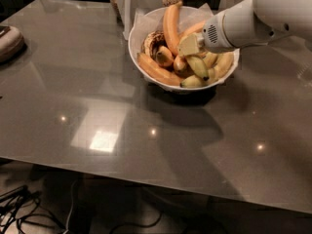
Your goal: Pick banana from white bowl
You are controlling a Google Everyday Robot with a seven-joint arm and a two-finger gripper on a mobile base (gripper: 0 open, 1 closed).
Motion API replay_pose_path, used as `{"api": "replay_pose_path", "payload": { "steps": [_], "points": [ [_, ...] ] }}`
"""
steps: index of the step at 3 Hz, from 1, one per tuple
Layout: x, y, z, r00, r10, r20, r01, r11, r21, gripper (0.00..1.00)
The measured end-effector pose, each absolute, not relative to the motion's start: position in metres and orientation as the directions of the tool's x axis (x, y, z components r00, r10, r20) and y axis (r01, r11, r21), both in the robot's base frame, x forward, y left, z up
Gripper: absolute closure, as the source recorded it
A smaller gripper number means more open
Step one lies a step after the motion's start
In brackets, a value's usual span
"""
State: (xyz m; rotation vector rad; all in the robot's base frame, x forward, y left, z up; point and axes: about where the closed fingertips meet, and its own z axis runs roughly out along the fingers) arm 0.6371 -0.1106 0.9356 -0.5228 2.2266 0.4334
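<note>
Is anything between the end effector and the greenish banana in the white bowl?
Nothing visible. The end effector hangs over the white bowl, closed on the greenish banana. A long orange banana and a small stubby banana lie close beside it, not over it.

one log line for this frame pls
phase: grasp | hand: over white bowl, closed on banana | banana: lying in white bowl, not lifted | white bowl: on grey table
</note>
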Motion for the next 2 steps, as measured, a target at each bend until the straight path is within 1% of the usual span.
{"api": "replay_pose_path", "payload": {
  "steps": [1,2],
  "points": [
    [0.634,-0.107,0.95,-0.564,-0.219,-0.796,-0.52,0.843,0.137,1.0],
    [0.629,-0.107,0.967,-0.514,-0.208,-0.832,-0.548,0.826,0.132,1.0]
  ]
}}
